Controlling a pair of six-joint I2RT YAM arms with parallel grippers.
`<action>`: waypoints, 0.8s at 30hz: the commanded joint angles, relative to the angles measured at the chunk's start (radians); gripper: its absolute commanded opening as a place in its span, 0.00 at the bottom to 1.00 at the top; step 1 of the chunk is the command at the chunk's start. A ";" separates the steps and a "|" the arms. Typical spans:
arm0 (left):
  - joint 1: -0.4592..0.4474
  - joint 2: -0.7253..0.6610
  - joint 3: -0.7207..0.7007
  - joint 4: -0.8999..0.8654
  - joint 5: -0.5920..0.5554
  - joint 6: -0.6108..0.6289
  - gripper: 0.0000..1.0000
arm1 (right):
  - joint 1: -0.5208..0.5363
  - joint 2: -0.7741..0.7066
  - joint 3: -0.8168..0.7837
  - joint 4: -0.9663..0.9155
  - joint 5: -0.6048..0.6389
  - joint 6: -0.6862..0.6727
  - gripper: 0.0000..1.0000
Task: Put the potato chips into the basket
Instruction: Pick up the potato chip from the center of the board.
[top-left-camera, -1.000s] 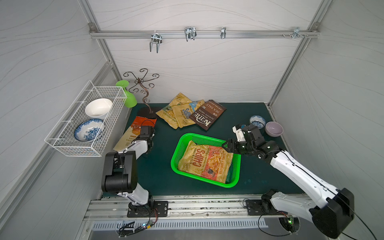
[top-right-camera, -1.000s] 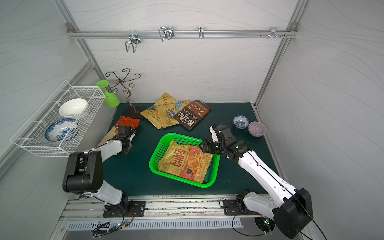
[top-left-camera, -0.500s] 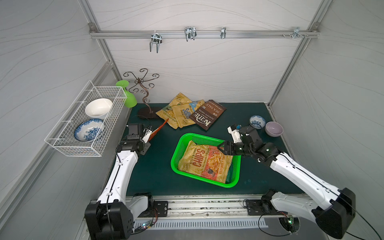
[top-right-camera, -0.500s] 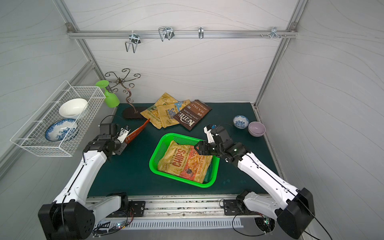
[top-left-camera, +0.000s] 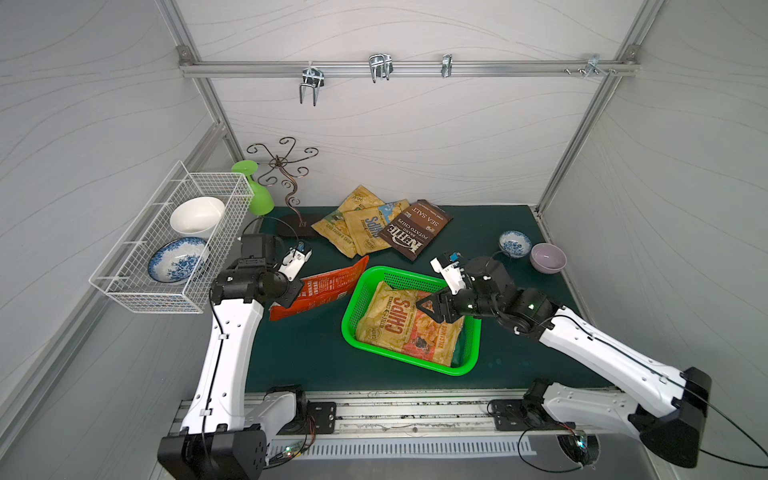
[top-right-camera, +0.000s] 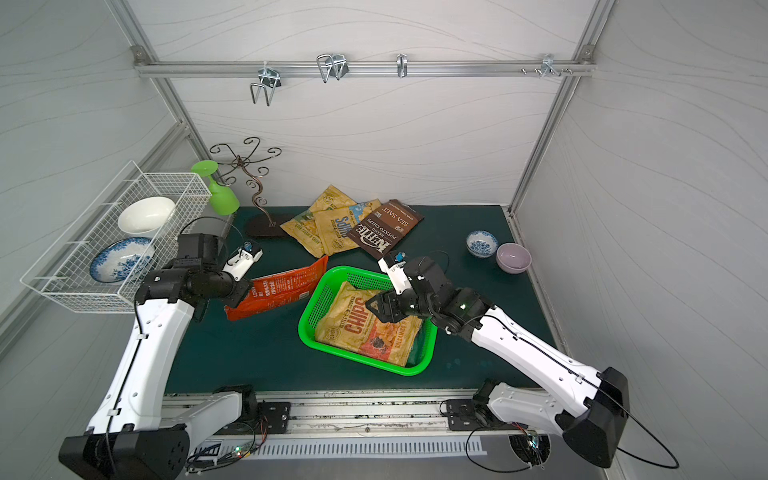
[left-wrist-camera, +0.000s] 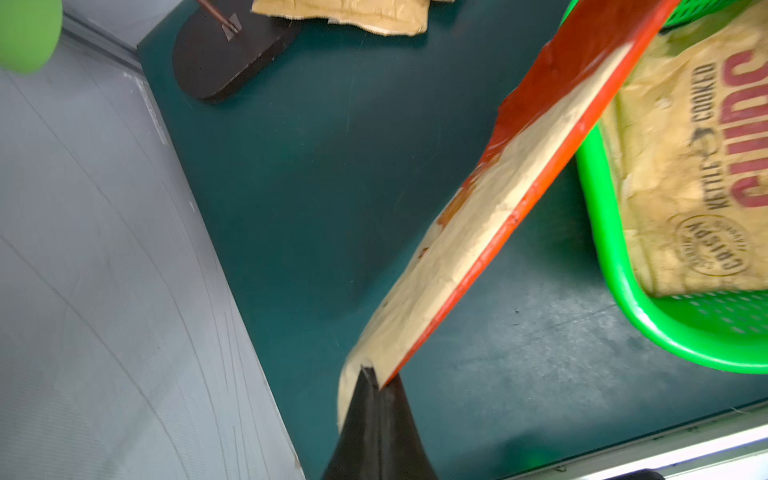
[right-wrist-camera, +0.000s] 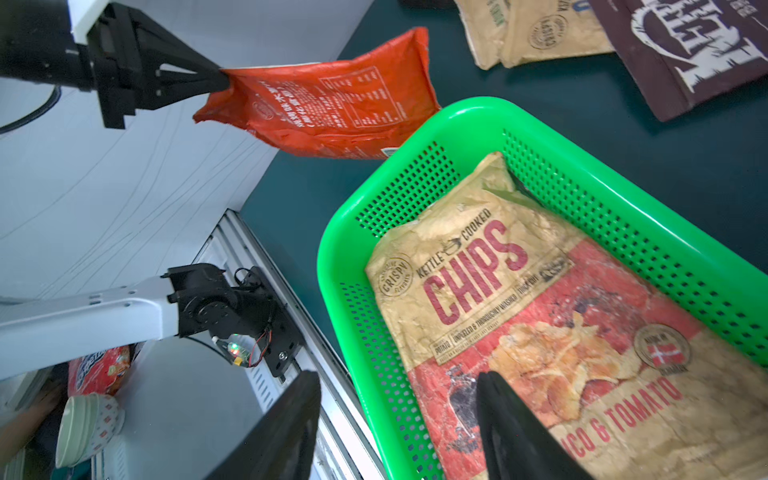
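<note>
Right now my left end effector (top-left-camera: 294, 291) is pinched shut on one end of the orange bag (top-left-camera: 328, 284). The bag hangs clear of the bench (top-left-camera: 299, 353) and slopes toward the basket (top-left-camera: 362, 296), with its far corner close to the nearest rim. One CHIPS bag (top-left-camera: 405, 328) already lies flat inside. My right end effector (top-left-camera: 432, 309) hovers over it, part open and empty. I judge this step to be the carry and drop. I'd lift a bit first so the drooping lower edge clears the rim instead of catching it and dragging the basket. I'd also back the right arm off, since it sits over where I want to drop. Then I'd line the bag's long side up with the basket, go low over the CHIPS bag and let go. The tan bags (top-left-camera: 361, 224) and the Kettle bag (top-left-camera: 415, 235) wait at the back.
</note>
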 joint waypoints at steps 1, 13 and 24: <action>0.003 -0.014 0.082 -0.034 0.082 -0.018 0.00 | 0.022 0.031 0.041 0.029 -0.025 -0.054 0.63; 0.005 -0.010 0.262 -0.159 0.146 -0.012 0.00 | 0.035 0.156 0.147 0.081 -0.105 -0.133 0.63; 0.005 -0.014 0.426 -0.314 0.360 0.027 0.00 | 0.024 0.231 0.269 0.051 -0.226 -0.261 0.64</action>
